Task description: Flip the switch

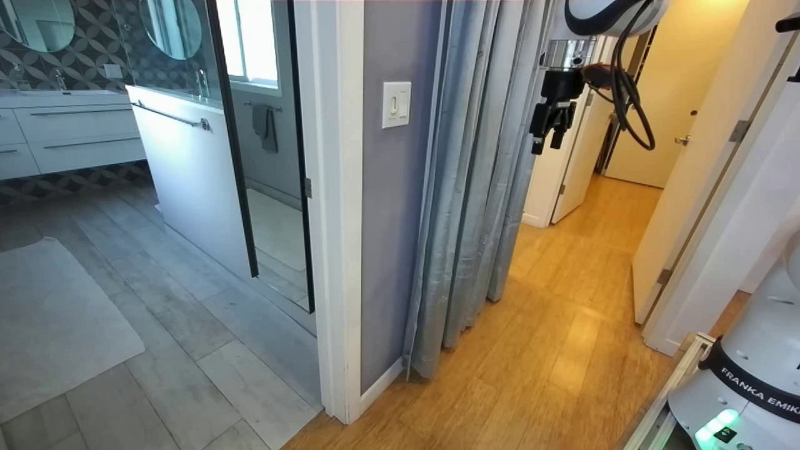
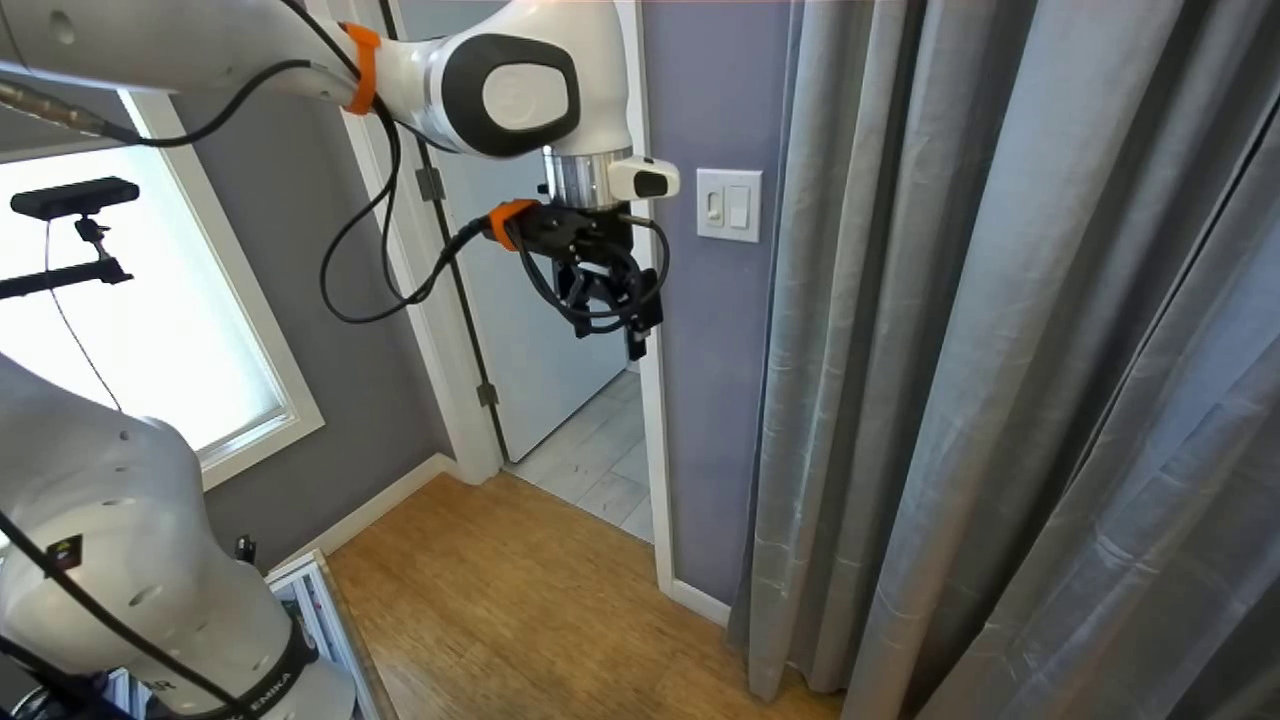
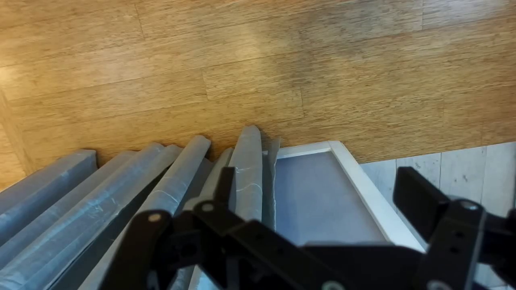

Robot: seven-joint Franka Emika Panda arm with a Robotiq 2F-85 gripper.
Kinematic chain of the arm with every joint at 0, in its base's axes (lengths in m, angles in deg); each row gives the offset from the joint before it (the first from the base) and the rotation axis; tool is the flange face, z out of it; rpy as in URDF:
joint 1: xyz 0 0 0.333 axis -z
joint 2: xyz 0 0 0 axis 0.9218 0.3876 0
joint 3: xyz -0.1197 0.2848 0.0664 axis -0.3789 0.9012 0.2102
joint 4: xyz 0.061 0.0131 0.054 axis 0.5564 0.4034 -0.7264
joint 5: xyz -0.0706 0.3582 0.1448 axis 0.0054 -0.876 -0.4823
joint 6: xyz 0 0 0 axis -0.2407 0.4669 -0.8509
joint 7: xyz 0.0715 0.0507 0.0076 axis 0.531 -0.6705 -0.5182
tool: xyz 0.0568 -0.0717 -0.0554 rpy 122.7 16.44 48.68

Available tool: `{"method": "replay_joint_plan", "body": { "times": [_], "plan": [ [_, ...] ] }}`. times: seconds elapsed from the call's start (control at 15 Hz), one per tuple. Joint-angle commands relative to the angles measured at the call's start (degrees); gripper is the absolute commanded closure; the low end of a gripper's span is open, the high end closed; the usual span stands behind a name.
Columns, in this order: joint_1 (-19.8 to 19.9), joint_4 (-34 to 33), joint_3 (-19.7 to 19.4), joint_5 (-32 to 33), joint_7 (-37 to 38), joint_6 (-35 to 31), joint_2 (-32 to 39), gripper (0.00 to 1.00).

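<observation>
The switch is a white wall plate on the narrow grey-lavender wall; it shows in both exterior views (image 1: 396, 105) (image 2: 729, 205). Two narrow controls sit side by side on it in an exterior view. Whether they are up or down is too small to tell. My gripper (image 1: 547, 145) is black, points down and is empty. It hangs in the air away from the switch, its fingertips lower than the plate in both exterior views (image 2: 610, 340). In the wrist view, the gripper's fingers (image 3: 316, 181) are wide apart, with nothing between them. The switch does not show in the wrist view.
A grey curtain (image 1: 475, 175) hangs beside the switch and also shows in the wrist view (image 3: 250, 173). On the switch's other side is a white door frame (image 1: 337, 206), with a bathroom beyond. Cables (image 2: 385, 200) loop from the arm. Wooden floor (image 3: 242, 80) lies below.
</observation>
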Motion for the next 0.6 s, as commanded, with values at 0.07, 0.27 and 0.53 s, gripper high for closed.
{"method": "replay_joint_plan", "body": {
  "times": [0.07,0.27,0.53],
  "plan": [
    [0.16,-0.12,0.15,-0.06,-0.04,0.15,0.03,0.00],
    [-0.20,-1.78,0.08,-1.17,-0.34,0.00,1.12,0.00],
    [-1.42,-7.88,-0.77,-8.93,-1.53,-0.03,5.93,0.00]
  ]
}}
